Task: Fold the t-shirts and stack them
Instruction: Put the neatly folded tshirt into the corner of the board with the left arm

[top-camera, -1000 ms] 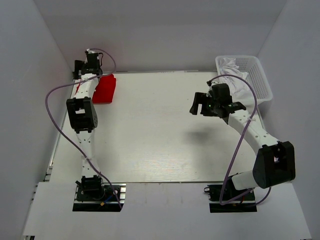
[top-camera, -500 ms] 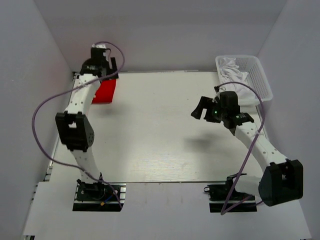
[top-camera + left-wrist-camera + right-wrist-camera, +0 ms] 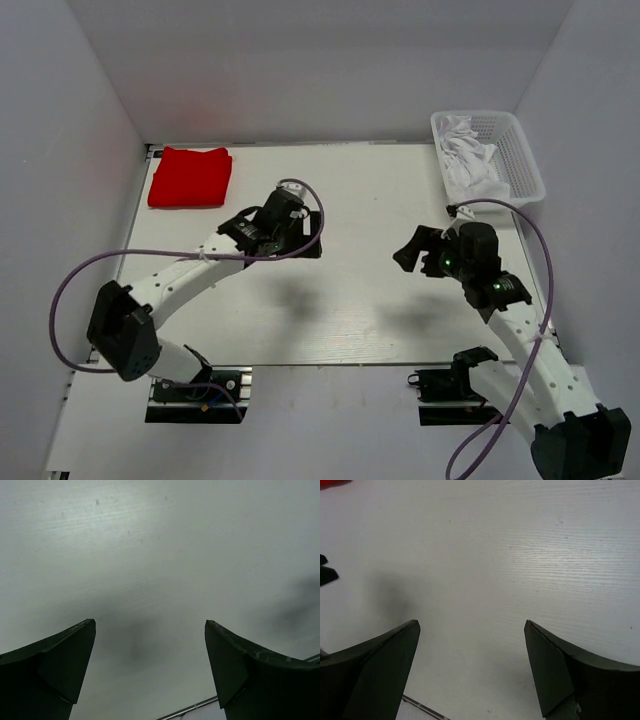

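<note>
I've got both arms out over the table (image 3: 350,190) and neither is carrying anything. On the left wrist feed, the left gripper (image 3: 150,622) stands wide apart, two dark fingers (image 3: 55,655) at the bottom corners with only bare white tabletop and a soft shadow between them. The right gripper (image 3: 472,622) is spread just as wide on its own feed, again with nothing but table in the gap. A sliver of red shows at the top left corner of that feed.

From the top camera, the red shirt (image 3: 190,177) lies folded into a neat rectangle at the far left corner of the table, flat and well apart from both grippers. The white shirts (image 3: 468,160) are bunched loosely in the basket (image 3: 528,160), a white mesh one at the far right corner, its far end just past the table edge. They fill the left part of the basket, crumpled rather than folded.

The left arm reaches in from its base and bends towards the middle of the table, its wrist near the centre left. The right arm holds its wrist over the right half, nearer me than the basket. A purple cable (image 3: 57,305) loops off each arm.

Any markings on the arm housings are too small for me to read. A small green light (image 3: 446,262) glows on the right wrist.
</note>
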